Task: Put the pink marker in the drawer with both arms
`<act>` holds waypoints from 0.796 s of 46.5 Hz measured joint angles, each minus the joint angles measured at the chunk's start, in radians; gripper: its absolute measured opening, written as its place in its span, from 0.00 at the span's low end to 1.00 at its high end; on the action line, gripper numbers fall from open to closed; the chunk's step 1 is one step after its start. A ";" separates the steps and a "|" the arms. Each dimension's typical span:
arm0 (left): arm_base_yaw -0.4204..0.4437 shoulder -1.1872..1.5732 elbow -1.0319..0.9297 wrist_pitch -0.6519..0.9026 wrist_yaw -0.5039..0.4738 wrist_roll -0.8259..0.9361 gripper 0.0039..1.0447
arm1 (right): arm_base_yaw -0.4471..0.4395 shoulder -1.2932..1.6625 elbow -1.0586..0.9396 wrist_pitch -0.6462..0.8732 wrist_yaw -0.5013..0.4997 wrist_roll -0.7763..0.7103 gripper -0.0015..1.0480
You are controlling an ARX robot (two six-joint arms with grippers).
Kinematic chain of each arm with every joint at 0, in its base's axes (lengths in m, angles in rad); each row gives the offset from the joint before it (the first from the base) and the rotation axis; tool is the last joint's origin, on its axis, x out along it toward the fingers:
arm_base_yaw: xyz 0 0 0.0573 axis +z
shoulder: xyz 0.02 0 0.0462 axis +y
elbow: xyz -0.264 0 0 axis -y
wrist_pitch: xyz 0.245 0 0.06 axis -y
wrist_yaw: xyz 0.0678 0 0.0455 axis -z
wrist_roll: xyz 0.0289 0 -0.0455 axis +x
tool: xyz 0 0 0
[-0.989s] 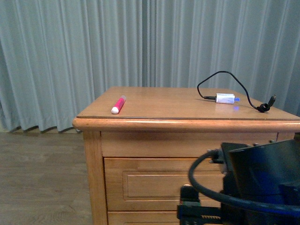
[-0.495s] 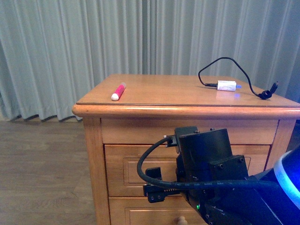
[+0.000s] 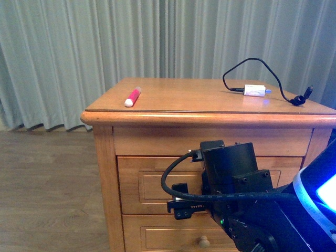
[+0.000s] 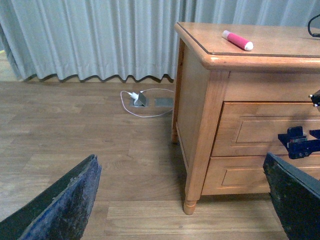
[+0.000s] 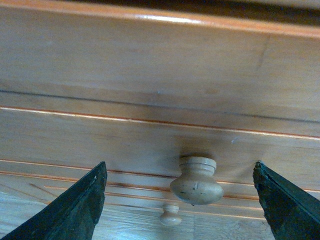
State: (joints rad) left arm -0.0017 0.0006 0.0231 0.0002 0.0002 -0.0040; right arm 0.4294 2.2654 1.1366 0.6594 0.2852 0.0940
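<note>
The pink marker (image 3: 132, 97) with its white cap end lies on the left of the nightstand top; it also shows in the left wrist view (image 4: 237, 40). The upper drawer (image 3: 149, 184) is closed. My right arm (image 3: 236, 178) hangs in front of it. My right gripper (image 5: 180, 210) is open, its jaws wide on either side of the drawer's round wooden knob (image 5: 196, 181) and not touching it. My left gripper (image 4: 180, 210) is open and empty, high above the floor, left of the nightstand and well away from the marker.
A white charger block (image 3: 254, 90) with a black cable lies on the right of the top. A lower drawer has its own knob (image 3: 203, 242). A white cable (image 4: 145, 97) lies on the wooden floor by the grey curtain (image 3: 79, 52).
My right arm has risen from the bottom right corner to stand in front of the upper drawer. The marker and the charger have not moved on the top.
</note>
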 joint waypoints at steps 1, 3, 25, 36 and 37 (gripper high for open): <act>0.000 0.000 0.000 0.000 0.000 0.000 0.94 | -0.001 0.002 0.000 0.000 0.000 0.000 0.83; 0.000 0.000 0.000 0.000 0.000 0.000 0.94 | -0.002 0.002 0.000 0.000 0.002 0.000 0.81; 0.000 0.000 0.000 0.000 0.000 0.000 0.94 | -0.011 -0.002 0.001 -0.035 0.019 0.015 0.22; 0.000 0.000 0.000 0.000 0.000 0.000 0.94 | 0.000 -0.109 -0.130 -0.062 -0.006 0.049 0.20; 0.000 0.000 0.000 0.000 0.000 0.000 0.94 | 0.007 -0.133 -0.164 -0.064 -0.001 0.057 0.20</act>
State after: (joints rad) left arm -0.0017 0.0006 0.0231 0.0002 0.0006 -0.0040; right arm 0.4366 2.1323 0.9722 0.5957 0.2840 0.1509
